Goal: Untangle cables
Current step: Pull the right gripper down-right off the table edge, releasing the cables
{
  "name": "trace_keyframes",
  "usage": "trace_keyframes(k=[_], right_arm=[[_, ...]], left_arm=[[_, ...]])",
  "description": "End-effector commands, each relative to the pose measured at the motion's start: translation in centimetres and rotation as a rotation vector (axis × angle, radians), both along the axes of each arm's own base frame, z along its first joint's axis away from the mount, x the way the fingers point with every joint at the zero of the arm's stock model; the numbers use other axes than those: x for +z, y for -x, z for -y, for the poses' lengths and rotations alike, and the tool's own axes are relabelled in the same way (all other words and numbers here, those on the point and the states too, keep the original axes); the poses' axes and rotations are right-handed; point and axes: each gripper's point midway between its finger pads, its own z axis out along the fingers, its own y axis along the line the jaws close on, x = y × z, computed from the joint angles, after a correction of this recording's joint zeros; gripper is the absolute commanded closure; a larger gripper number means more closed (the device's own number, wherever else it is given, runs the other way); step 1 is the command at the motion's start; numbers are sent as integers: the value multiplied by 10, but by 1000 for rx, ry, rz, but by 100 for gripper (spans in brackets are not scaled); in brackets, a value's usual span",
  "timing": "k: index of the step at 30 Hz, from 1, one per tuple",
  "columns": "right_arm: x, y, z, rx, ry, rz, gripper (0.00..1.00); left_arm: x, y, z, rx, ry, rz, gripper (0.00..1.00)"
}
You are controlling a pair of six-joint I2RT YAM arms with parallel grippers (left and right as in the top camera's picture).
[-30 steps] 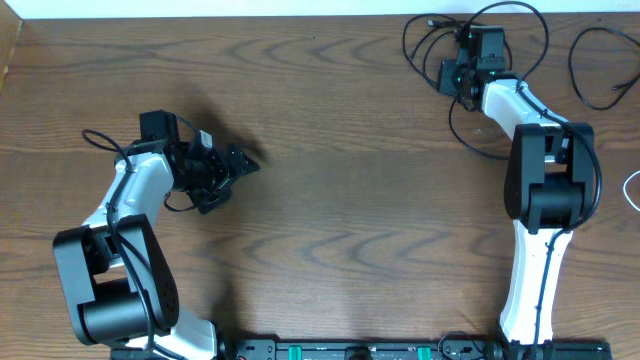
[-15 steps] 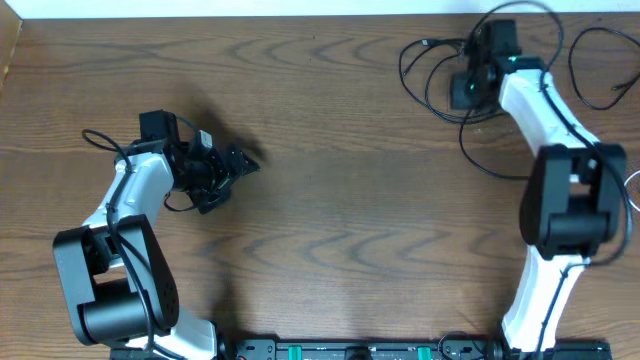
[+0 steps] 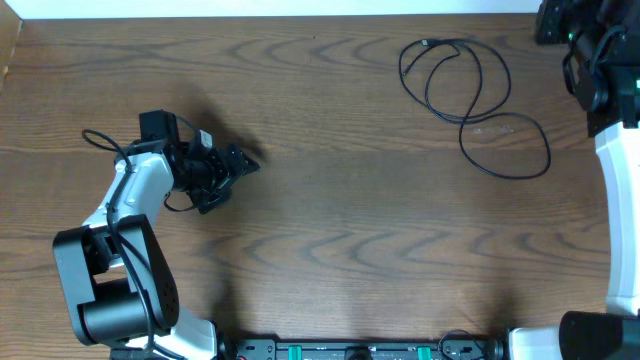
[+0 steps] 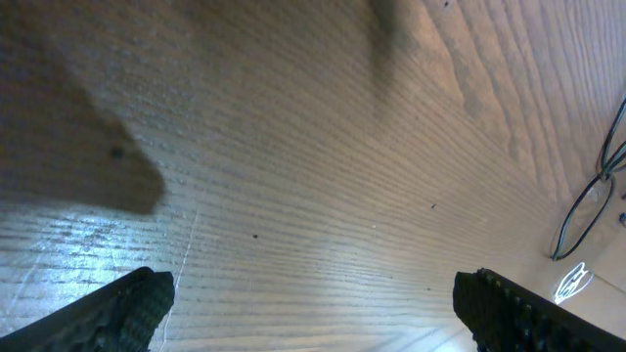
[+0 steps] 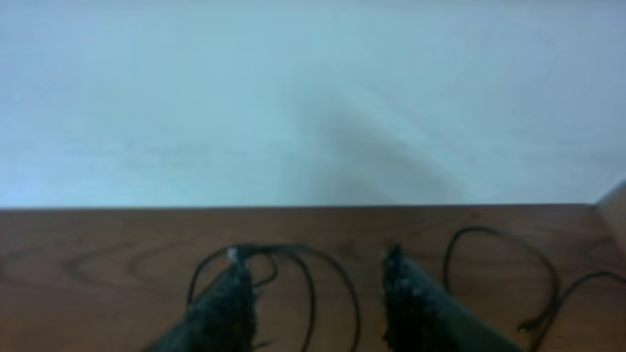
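One black cable (image 3: 455, 72) lies in loose loops on the far right of the wooden table, its tail curving toward the front (image 3: 520, 150). In the right wrist view my right gripper (image 5: 318, 298) is opening. The cable's loops (image 5: 337, 284) show on the table beyond the gap, with nothing held. A second black cable (image 5: 494, 249) curls to the right of the fingers. My left gripper (image 4: 323, 313) is wide open over bare wood at the table's left (image 3: 240, 162). Cables, a black one (image 4: 597, 191) and a white one (image 4: 572, 284), show far off at that view's right edge.
My right arm (image 3: 610, 90) stands at the table's far right corner, partly out of the overhead view. The pale wall runs along the table's far edge (image 3: 300, 14). The left arm's own thick black cable (image 3: 100, 138) loops beside its wrist.
My right gripper has lifted away from the black cable and swung right and back toward the far corner, and is now opening. The cable's loops have settled flat. The left arm has not moved.
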Motion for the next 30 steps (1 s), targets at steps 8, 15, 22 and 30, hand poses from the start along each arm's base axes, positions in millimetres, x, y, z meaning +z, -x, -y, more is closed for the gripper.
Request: trace_keyframes(k=[8, 15, 22, 30], right_arm=[[-87, 101, -16, 82, 19, 28, 16], [-73, 203, -11, 51, 47, 205, 11], [11, 282, -13, 41, 80, 567, 10], [60, 357, -23, 39, 148, 776, 10]], left_arm=[[-1, -1, -3, 7, -9, -2, 2], [-1, -1, -3, 7, -9, -2, 2], [-1, -1, -3, 7, -9, -2, 2], [-1, -1, -3, 7, -9, -2, 2]])
